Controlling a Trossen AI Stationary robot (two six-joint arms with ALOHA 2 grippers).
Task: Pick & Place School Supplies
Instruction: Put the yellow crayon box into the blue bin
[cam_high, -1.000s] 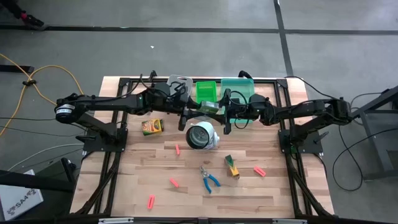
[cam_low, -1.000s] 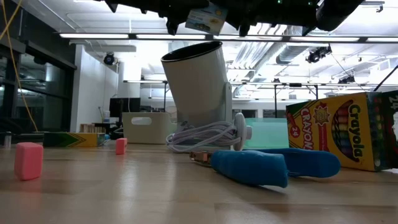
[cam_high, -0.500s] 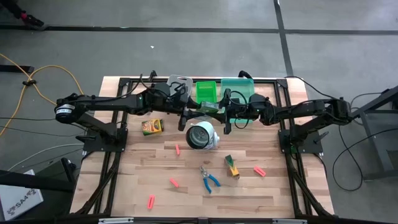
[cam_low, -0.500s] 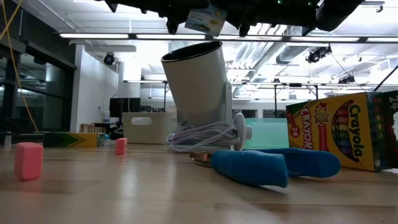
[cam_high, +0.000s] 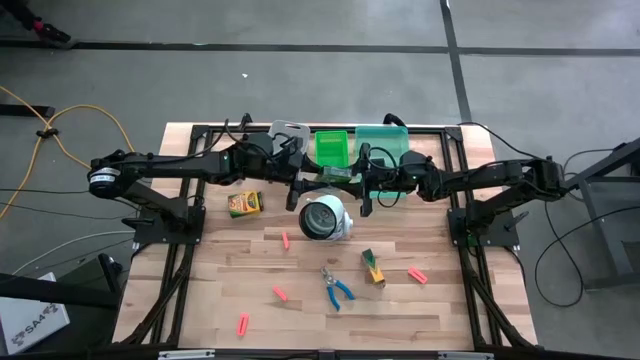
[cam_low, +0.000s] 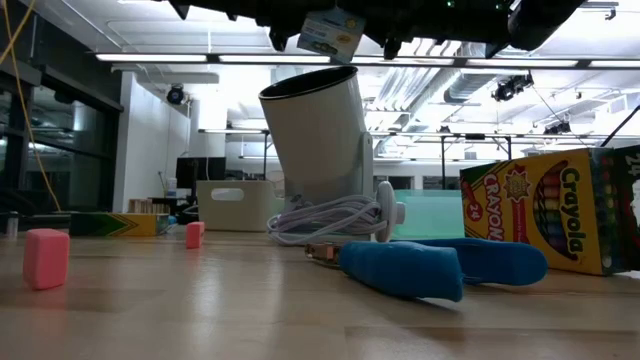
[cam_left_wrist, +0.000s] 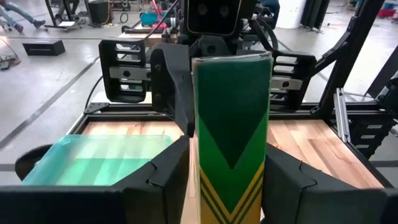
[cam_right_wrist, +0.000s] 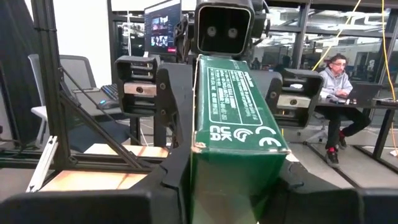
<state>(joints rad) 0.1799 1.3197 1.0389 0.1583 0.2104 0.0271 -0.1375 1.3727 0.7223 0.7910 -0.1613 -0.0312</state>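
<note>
Pincer meets pincer above the middle of the wooden counter (cam_high: 300, 320), with one small green-and-yellow cardboard crayon box (cam_high: 333, 177) bridging the gap between my two arms, up off the surface. My right pincer (cam_high: 366, 186) comes in from the right and has the box clamped between its two dark fingers; in the right wrist view the box's printed green side fills the space between them. My left pincer (cam_high: 300, 183) comes in from the left and sits around the box's other end; whether it grips the box or merely flanks it I cannot tell. The held box hangs just in front of the green plastic bin (cam_high: 333, 146), with the grey plastic bin (cam_high: 289, 136) and the teal plastic bin (cam_high: 382, 143) on either side of that one along the far edge.

Just below the held box a round white object with a dark face (cam_high: 324, 218) leans on the counter. A second crayon box (cam_high: 244, 204) lies to its left under my left arm, and a third crayon box (cam_high: 373, 267) lies nearer the front, beside the small blue-handled pliers (cam_high: 337, 287). Short red-pink stubs are scattered well apart: one (cam_high: 285, 240) near the white object, one (cam_high: 280, 293) left of the pliers, one (cam_high: 243, 323) towards the front edge, one (cam_high: 417, 275) right of the third box.
</note>
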